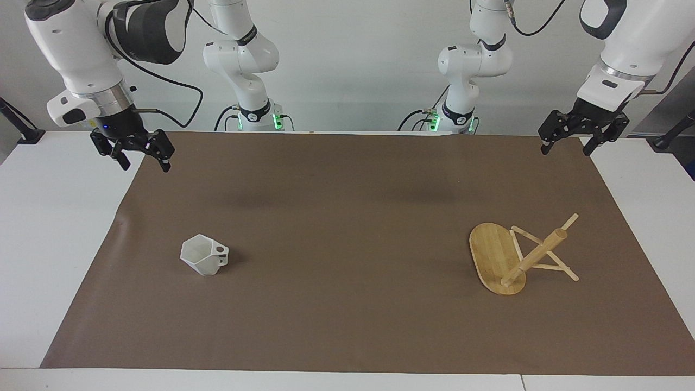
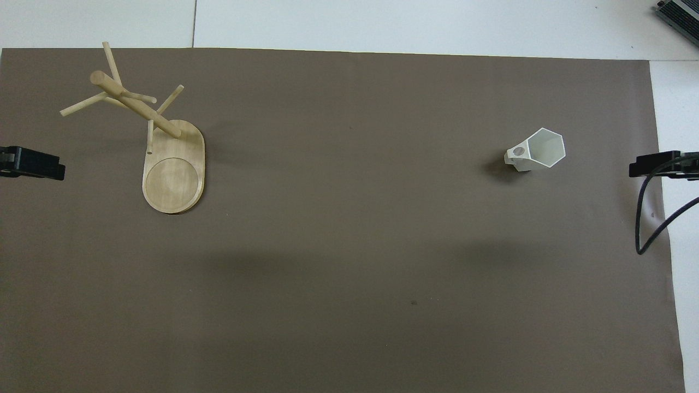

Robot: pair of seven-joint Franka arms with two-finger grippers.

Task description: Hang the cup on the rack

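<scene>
The white faceted cup (image 1: 203,255) stands rim up on the brown mat toward the right arm's end, its handle with the round hole pointing toward the table's middle; it also shows in the overhead view (image 2: 536,150). The bamboo rack (image 1: 502,258) stands on its oval base toward the left arm's end, its post at the end of the base farther from the robots, and shows in the overhead view too (image 2: 173,174). My left gripper (image 1: 566,147) hangs open and empty, raised over the mat's side edge at its own end. My right gripper (image 1: 145,163) hangs open and empty over the mat's edge at its end. Both wait away from the objects.
The brown mat (image 1: 347,217) covers most of the white table (image 1: 54,217). A black cable (image 2: 650,218) hangs from the right arm over the mat's edge. The grippers' tips show at the sides of the overhead view, left (image 2: 33,162) and right (image 2: 655,164).
</scene>
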